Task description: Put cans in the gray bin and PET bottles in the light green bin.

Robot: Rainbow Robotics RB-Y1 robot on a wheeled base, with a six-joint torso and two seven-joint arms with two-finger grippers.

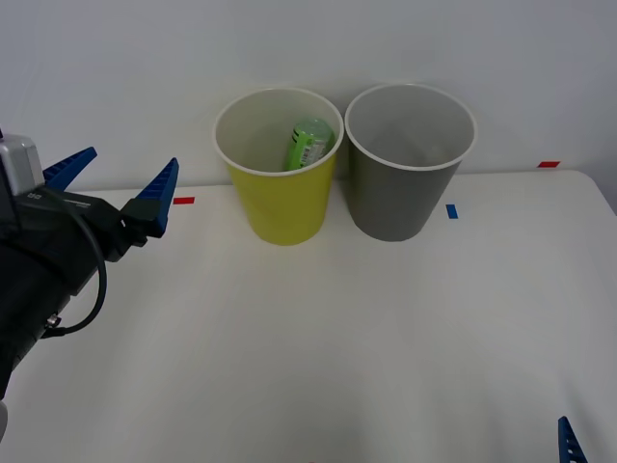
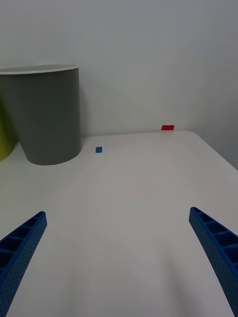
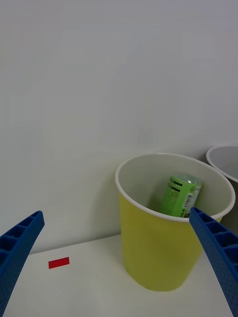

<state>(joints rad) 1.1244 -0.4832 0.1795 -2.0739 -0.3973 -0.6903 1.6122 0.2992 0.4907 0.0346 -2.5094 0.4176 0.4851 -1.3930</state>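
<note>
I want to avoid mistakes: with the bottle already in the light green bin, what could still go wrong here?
1. The left gripper, open and raised beside the light green bin, might clip its rim when it moves.
2. The PET bottle leans against the bin's inner wall; a bump might shift it.
3. The gray bin stands very close, so one knock may move both.

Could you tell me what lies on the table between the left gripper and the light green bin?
Only a small red tape mark lies there, seen in the front view; the open left gripper hangs beside the light green bin, which holds the PET bottle.
</note>
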